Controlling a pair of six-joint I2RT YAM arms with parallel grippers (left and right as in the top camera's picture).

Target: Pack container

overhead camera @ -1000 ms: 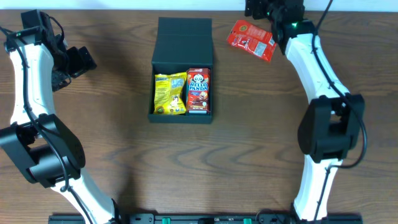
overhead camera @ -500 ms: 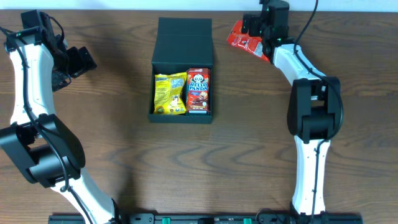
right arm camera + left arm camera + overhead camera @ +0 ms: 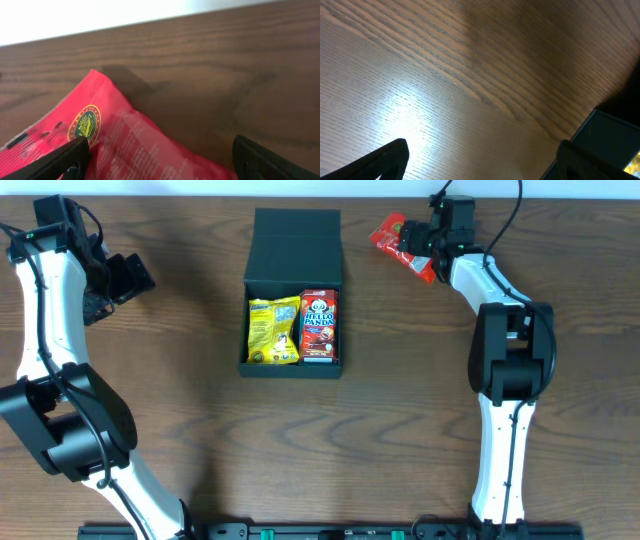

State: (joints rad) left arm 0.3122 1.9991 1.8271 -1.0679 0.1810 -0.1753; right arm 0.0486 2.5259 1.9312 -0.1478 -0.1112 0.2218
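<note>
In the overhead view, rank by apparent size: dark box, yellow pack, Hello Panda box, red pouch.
1. Dark box, clearly largest.
2. Yellow pack and Hello Panda box: about alike, not ranked.
Red pouch: partly hidden by the right gripper, so unplaced.

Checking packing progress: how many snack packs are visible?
3: yellow pack and Hello Panda pack side by side in the box; red pack on the table. More could hide underneath.

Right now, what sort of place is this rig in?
Likely a lab bench for robot packing trials: a left arm and a right arm at a wood-grain table, with a dark container and snack packs, like the red pouch, staged.
</note>
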